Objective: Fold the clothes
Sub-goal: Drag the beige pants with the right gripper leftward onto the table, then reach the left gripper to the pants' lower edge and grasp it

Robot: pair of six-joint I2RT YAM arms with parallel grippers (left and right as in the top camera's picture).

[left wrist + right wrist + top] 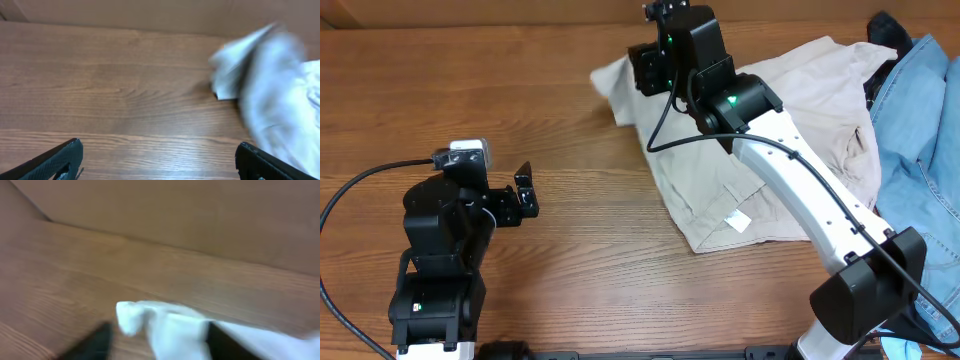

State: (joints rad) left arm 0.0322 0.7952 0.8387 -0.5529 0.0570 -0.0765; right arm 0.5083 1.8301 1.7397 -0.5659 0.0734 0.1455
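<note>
The clothes, a pale beige shirt [790,110], lie crumpled at the table's back right, with a small white label [737,221] near the front edge. My right gripper [638,72] hangs over their far left corner. In the blurred right wrist view its dark fingers [95,342] stand apart, with the pale cloth corner [170,325] between them and a gap on the left side. My left gripper [525,192] is open over bare wood at the left, well clear of the shirt [270,85]. Nothing is between its fingertips [65,155].
A light blue denim garment [920,150] lies at the right edge, beside and partly under the shirt. A black garment [885,30] shows behind it. The left arm's black cable [360,185] loops over the wooden table [570,260]. A brown wall runs along the back.
</note>
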